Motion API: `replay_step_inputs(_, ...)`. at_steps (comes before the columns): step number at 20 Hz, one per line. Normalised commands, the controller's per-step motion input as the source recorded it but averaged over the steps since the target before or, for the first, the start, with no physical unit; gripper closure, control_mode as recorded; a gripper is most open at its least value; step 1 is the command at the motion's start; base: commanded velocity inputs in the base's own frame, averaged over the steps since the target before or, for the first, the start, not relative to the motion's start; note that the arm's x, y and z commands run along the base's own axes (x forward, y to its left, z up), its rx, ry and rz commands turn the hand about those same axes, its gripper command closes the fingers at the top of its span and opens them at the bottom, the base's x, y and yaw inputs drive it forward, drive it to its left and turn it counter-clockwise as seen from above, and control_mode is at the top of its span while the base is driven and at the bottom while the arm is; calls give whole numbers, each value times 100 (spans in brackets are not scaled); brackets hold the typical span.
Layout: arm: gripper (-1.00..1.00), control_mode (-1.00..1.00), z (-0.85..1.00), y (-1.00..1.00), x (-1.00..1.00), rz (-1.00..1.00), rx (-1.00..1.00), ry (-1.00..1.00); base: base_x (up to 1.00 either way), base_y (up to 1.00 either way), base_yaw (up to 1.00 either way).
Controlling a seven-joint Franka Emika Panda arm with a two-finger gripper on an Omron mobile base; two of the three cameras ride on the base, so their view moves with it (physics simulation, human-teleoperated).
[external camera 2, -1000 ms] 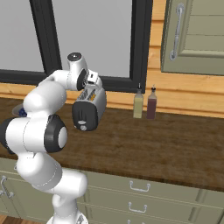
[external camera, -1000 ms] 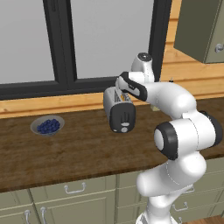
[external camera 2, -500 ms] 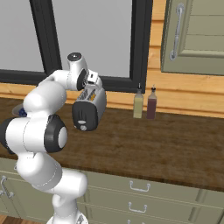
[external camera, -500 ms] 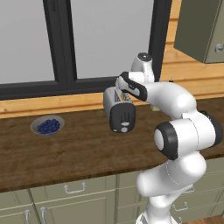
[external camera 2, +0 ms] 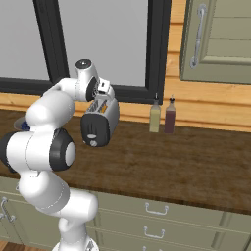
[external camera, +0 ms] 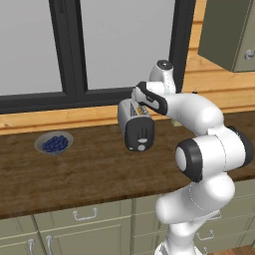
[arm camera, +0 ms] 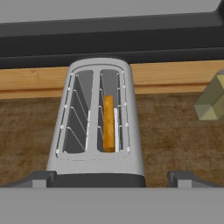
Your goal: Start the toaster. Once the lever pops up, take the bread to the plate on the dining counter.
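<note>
I am holding the gripper (arm camera: 112, 177) spread to its widest, gripping nothing, directly above the toaster (arm camera: 98, 122). The toaster is sitting on the dark wood worktop (external camera: 89, 169) near the window (external camera 2: 98, 44). The bread (arm camera: 108, 124) is standing on edge inside the slot on the right in the hand view.

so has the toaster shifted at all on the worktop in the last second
No. In the right base view the toaster sits in the same spot relative to the two bottles and the window frame as a second ago.
</note>
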Motion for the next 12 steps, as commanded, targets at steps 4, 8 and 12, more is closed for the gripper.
replay_step_inputs(4, -100, -100, 0, 0, 0, 0, 0, 0, 0, 0, 0)
replay_step_inputs(8, -100, -100, 0, 0, 0, 0, 0, 0, 0, 0, 0)
replay_step_inputs(12, -100, -100, 0, 0, 0, 0, 0, 0, 0, 0, 0)
